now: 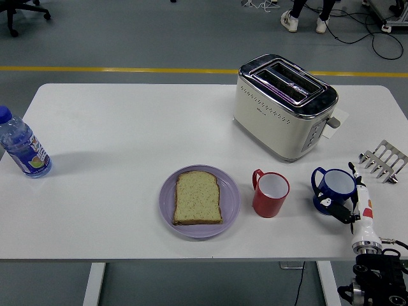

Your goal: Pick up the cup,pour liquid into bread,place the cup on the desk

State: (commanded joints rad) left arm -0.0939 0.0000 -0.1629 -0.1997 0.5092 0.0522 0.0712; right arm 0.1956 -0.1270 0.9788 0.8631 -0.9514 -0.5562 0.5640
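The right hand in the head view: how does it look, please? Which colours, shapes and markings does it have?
The right hand has black fingers and a slim white body with a red mark on it. Below this comes a shiny silver wrist ring, then a black mechanical forearm with a thin black cable beside it. No left arm is visible.

A white surface (127, 146) holds a purple plate (199, 201) with a bread slice (197, 197), a red cup (271, 193) beside it, a toaster (284, 105) behind, and a blue cup (335, 188) touched by the right robot hand (349, 207). A bottle (22, 145) stands far left.
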